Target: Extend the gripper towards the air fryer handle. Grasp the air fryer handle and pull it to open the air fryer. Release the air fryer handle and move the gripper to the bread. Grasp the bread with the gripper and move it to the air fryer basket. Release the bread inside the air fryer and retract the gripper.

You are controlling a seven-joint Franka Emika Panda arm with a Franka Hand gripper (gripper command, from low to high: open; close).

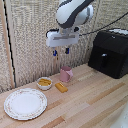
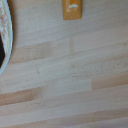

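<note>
At the exterior view's right edge, the air fryer [image 1: 110, 51] is partly cut off by the frame, its basket pushed in flush and the air fryer handle [image 1: 103, 61] a dark bar hard to separate from the black front. Wrist view shows only bare bench [image 2: 70, 75], the bread [image 2: 72, 9] clipped by the frame and a plate [image 2: 4, 40] rim. High above the bare bench, the gripper [image 1: 60, 51] hangs with jaws fully open, holding and touching nothing. Bread [image 1: 61, 87] lies on the bench between the cup and a small bowl [image 1: 44, 83].
</note>
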